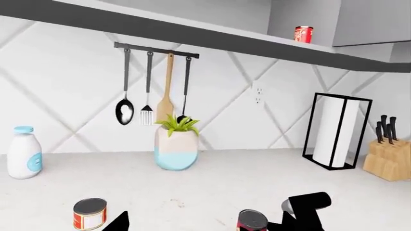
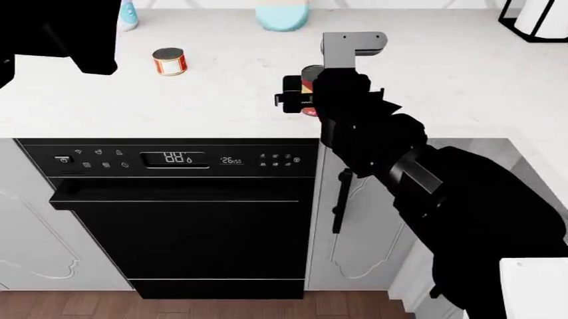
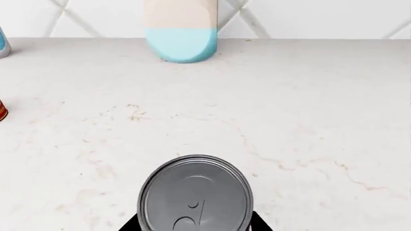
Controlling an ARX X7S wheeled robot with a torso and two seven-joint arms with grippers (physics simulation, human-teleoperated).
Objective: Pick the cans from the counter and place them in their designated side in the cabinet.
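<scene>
The taller can (image 3: 196, 192), grey-topped from above and red and yellow in the head view (image 2: 310, 85), stands near the front of the counter (image 2: 443, 73). My right gripper (image 3: 196, 226) is shut on it, one black finger against each side. The squat red-and-white can (image 2: 169, 61) stands free on the counter to the left, also in the left wrist view (image 1: 90, 214). My left gripper (image 1: 205, 226) hangs high over the counter, open and holding nothing. Another red can (image 1: 303, 33) sits on the shelf above.
At the back of the counter stand a white bottle with a blue cap (image 1: 24, 154), a plant pot (image 1: 176, 147), a paper towel holder (image 1: 337, 132) and a knife block (image 1: 388, 154). Utensils hang on a rail (image 1: 154, 50). A black dishwasher (image 2: 177, 212) is below the counter.
</scene>
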